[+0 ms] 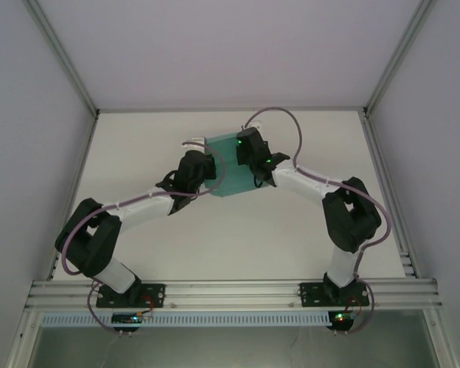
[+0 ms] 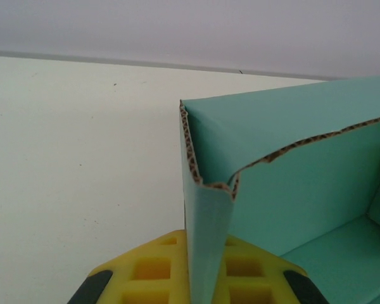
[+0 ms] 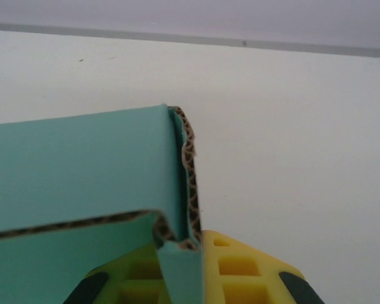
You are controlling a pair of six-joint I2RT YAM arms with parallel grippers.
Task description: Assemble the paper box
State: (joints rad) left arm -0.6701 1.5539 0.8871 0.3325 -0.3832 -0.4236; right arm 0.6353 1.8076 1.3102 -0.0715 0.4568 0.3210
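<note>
Yellow pads [image 2: 152,269] of the left tool [image 2: 206,282] sit either side of an upright wall of the box [image 2: 304,190], pinched shut on its corrugated edge. The right tool [image 3: 180,278] grips the same way, its pads [image 3: 240,272] closed on the opposite corner, where a folded-in wall meets the side.

From above, the box [image 1: 226,165] is at the middle of the table [image 1: 238,238], toward the far side, between the two tools. Whether it rests on the table or is lifted I cannot tell.

Risks, as I judge them:
- If the tools draw apart or twist unevenly, the tucked wall could spring back out or the card could tear at the fold.
- Too hard a squeeze would crush the fluting, and too light a grip would let the wall slip.

Both arms reach forward with elbows bowed outward. Their wrists turn inward to meet the box from left and right.
</note>
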